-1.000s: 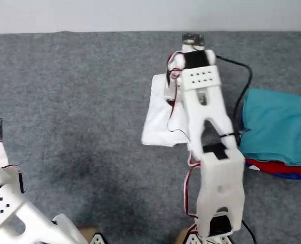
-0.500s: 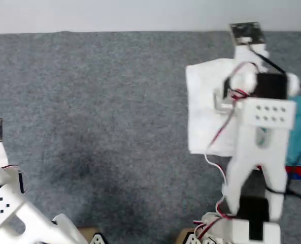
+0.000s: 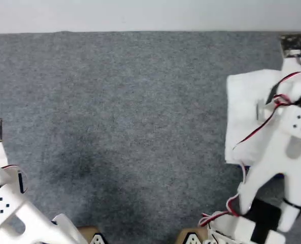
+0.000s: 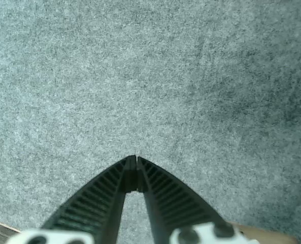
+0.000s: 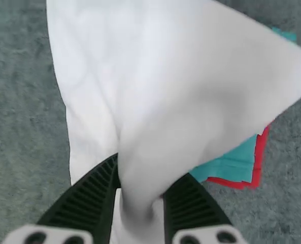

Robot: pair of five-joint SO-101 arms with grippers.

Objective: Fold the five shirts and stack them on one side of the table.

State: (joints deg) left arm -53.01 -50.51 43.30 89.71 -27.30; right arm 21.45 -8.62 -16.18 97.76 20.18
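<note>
The white shirt (image 5: 165, 96) is gripped in the right tool (image 5: 140, 178), with a bunched fold clamped between its ribbed black fingers (image 5: 97, 188). The rest of the cloth spreads away from the tool as a soft, smooth, loosely folded sheet over the right side of the bench (image 3: 114, 101). Just past the shirt's far edge and below it lies the stack, a teal shirt (image 5: 231, 162) on a red shirt (image 5: 255, 160). Both are thin and flat, with their corners showing beyond the white cloth. The stack therefore lies ahead of the tool, under the shirt's outer half, and lowering the shirt onto it looks like the coming move. The limp cloth may land skewed. The right arm (image 3: 287, 147) is plainly the nearer one. Well apart, at the bench's left, the left tool (image 4: 136, 165) hovers with its tips pressed together on nothing, over the grey, felt-like surface.
</note>
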